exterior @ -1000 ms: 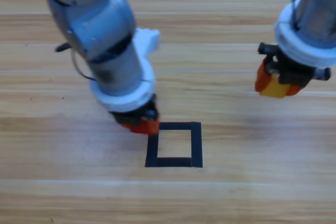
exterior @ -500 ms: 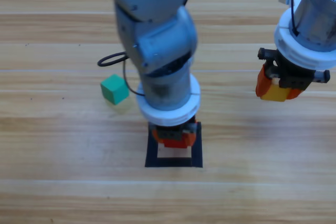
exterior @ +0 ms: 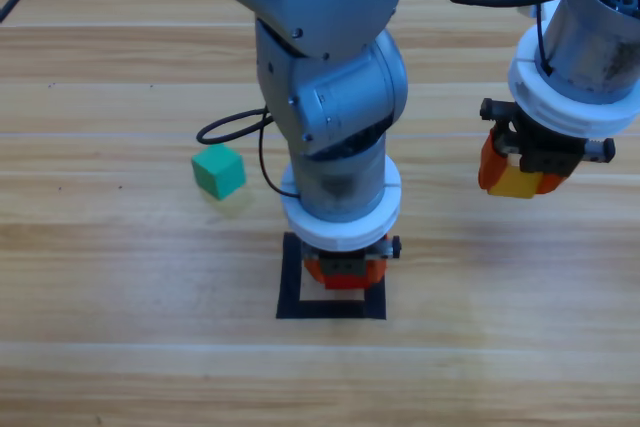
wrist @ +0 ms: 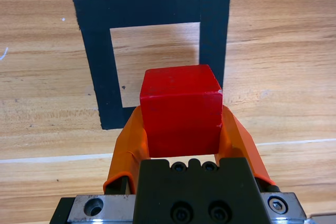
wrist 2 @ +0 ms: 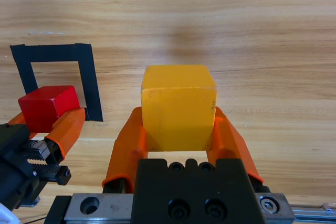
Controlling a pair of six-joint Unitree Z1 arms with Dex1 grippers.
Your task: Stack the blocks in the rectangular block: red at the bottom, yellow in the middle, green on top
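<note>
While the right arm waits near three o'clock on the wooden table (exterior: 120, 347), the left gripper (exterior: 345, 269) hangs over the flat black-tape rectangle (exterior: 290, 282), just below the table's centre toward six o'clock. Its two orange jaws are clenched on the small matte red cube (wrist: 180, 109), which the left wrist view shows poised over the near edge of the tape outline; whether the cube touches the wood cannot be told. The right gripper (exterior: 520, 169), at about two o'clock and well apart from the outline, grasps the small matte yellow cube (wrist 2: 178, 106) between its jaws, above bare wood. The small teal-green cube (exterior: 219, 171) sits alone on the table at about nine o'clock, tilted slightly askew to the grain, near the left arm's black cable (exterior: 232, 127).
</note>
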